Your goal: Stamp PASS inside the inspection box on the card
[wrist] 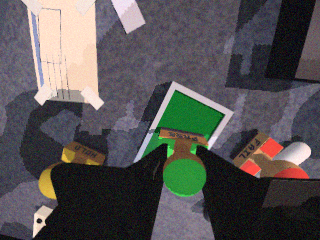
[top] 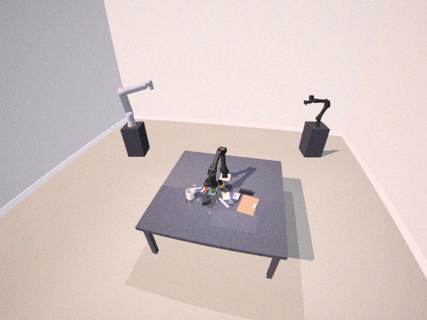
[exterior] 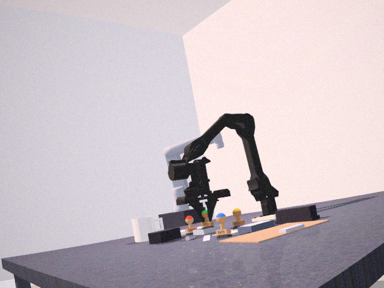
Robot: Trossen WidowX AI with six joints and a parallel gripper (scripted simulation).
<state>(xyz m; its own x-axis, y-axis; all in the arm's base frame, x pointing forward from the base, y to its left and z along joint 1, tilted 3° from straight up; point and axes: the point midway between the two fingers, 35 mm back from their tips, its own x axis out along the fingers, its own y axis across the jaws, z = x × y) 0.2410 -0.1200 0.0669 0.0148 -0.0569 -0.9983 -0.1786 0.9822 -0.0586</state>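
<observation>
Pinching the PASS stamp (wrist: pixel 183 167) by its green knob, gripper (wrist: pixel 181 159) sits lower centre of the wrist view, stamp base over the green ink pad (wrist: pixel 189 117).

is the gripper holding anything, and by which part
Yes: the gripper is shut on the green-knobbed wooden PASS stamp, fingers pinching its knob.

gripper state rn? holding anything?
Gripper: closed on the green-knobbed PASS stamp, gripping its knob, with the stamp's base over the green ink pad.
</observation>
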